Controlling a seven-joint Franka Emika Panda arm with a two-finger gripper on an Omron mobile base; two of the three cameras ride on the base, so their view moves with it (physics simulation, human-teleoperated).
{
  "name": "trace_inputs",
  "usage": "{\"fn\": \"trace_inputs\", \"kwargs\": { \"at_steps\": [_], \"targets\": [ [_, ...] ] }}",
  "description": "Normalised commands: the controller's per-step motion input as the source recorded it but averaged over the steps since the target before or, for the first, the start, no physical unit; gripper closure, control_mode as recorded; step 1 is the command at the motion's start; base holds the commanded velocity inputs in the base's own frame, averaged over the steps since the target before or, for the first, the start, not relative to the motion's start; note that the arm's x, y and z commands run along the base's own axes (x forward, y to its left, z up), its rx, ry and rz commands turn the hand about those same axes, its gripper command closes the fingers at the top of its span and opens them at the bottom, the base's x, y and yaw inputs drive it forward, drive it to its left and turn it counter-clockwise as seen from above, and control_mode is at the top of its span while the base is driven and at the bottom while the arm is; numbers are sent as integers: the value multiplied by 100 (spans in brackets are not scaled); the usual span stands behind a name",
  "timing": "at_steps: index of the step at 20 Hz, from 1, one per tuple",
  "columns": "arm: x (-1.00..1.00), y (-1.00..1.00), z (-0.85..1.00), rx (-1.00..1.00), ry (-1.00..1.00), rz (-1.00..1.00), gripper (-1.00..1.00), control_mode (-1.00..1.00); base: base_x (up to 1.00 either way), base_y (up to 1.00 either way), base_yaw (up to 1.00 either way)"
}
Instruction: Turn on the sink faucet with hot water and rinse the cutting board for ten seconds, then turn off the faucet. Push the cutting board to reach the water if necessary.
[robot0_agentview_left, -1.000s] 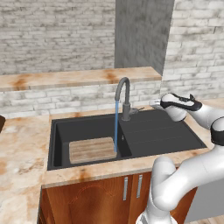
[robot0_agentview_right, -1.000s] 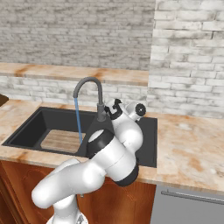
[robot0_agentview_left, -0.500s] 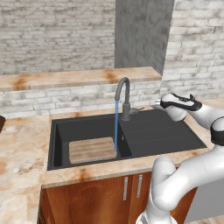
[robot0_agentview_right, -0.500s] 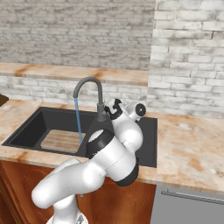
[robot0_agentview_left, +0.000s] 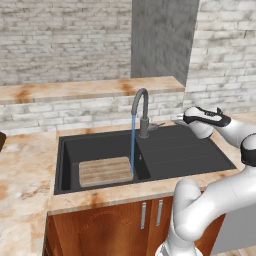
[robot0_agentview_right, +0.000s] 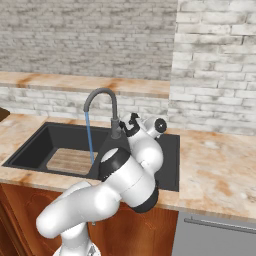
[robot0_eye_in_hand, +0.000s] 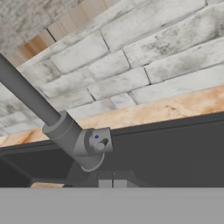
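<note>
The gripper (robot0_agentview_left: 178, 118) is closed on nothing and hangs just beside the faucet's small side lever (robot0_agentview_left: 156, 126), apart from it, exactly where it hung a second ago; nothing in the scene has shifted over that time. In the hand view the two finger tips (robot0_eye_in_hand: 113, 183) sit pressed together at the bottom, aimed at the lever knob (robot0_eye_in_hand: 99, 142) on the sink faucet (robot0_agentview_left: 141, 111). The water (robot0_agentview_left: 132, 144) runs as a thin blue stream from the spout into the deep basin of the sink (robot0_agentview_left: 67, 165), landing at the right edge of the cutting board (robot0_agentview_left: 105, 171), which lies flat on the basin floor. By my reading, this stillness is the timed rinse: the tap is on, the board is being wetted, and the hand waits to shut it off. The arm reaches forward from the base, forearm level over the shallow right section, wrist turned left toward the faucet.
</note>
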Motion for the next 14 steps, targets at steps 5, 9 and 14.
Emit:
{"fn": "trace_inputs", "kwargs": {
  "at_steps": [5,9,14],
  "targets": [
    [0,0,0,0,0,0,100,-100,0,0,0],
    [0,0,0,0,0,0,100,-100,0,0,0],
    [0,0,0,0,0,0,100,-100,0,0,0]
  ]
}}
